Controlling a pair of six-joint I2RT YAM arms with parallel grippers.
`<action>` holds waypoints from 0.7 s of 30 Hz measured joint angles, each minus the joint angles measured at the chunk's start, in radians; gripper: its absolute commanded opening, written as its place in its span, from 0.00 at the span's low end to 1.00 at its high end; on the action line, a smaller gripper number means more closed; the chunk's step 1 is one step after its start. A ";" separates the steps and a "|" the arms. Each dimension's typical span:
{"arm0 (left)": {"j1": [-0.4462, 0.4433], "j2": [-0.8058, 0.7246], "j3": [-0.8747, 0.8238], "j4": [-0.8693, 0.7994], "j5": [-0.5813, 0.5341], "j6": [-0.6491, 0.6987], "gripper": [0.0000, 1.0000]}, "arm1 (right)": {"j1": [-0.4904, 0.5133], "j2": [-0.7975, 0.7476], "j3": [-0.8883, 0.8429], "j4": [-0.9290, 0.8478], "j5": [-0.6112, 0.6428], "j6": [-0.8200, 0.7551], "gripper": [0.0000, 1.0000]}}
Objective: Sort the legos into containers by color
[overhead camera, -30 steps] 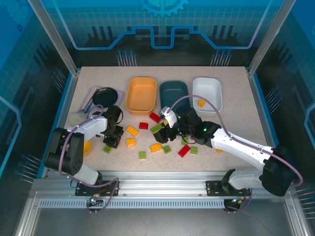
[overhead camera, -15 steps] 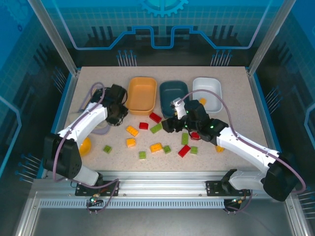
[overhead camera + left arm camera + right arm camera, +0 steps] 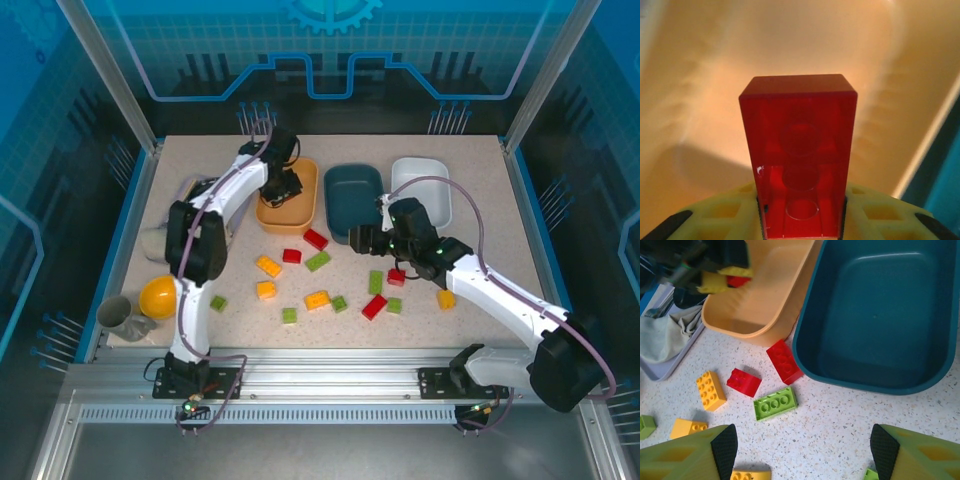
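Left hand (image 3: 801, 222) is pinching the red brick (image 3: 799, 145), seemingly light and stiff, by its long sides; right hand (image 3: 802, 450) is gaping empty

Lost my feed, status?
Left gripper shut on red lego over orange tub. Right gripper open, empty, near teal tub. Nothing blocking.

The left arm (image 3: 222, 197) and right arm (image 3: 500, 297), white-shelled with black joints, trail looping mauve cables (image 3: 479, 238) and end in yellow-green fingers (image 3: 685, 455) tipped with black pads (image 3: 725, 444).
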 measured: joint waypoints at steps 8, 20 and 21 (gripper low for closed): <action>0.001 0.178 0.153 -0.088 0.027 0.043 0.57 | -0.010 -0.004 0.012 -0.030 0.018 0.045 0.72; -0.013 0.056 0.119 -0.101 0.040 0.049 0.76 | -0.043 0.048 0.169 -0.572 0.079 0.041 0.62; -0.022 0.012 0.091 -0.092 0.040 0.049 0.76 | -0.045 0.060 0.165 -0.605 0.072 0.043 0.61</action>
